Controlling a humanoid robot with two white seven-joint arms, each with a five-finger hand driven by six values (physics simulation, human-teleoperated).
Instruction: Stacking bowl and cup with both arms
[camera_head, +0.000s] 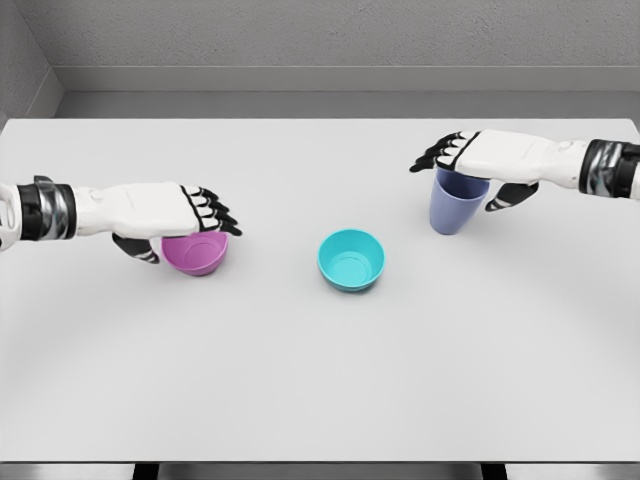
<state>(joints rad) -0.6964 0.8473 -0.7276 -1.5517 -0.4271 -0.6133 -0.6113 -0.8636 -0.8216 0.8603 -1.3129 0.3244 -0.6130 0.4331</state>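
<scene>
A pink bowl (197, 254) stands on the white table (320, 380) at the left. My left hand (188, 226) lies over its far rim, fingers stretched across the top and thumb down beside its left wall, not closed on it. A teal bowl (351, 259) stands upright alone in the middle. At the right is a blue cup (456, 208), upright. My right hand (468, 168) covers part of its rim from above, fingers extended to the left past it and thumb hanging by its right side. The cup's mouth is partly hidden under the palm.
The table ends at a grey wall at the back and at a front edge (320, 462) near the bottom of the view. Only the two bowls and the cup stand on it.
</scene>
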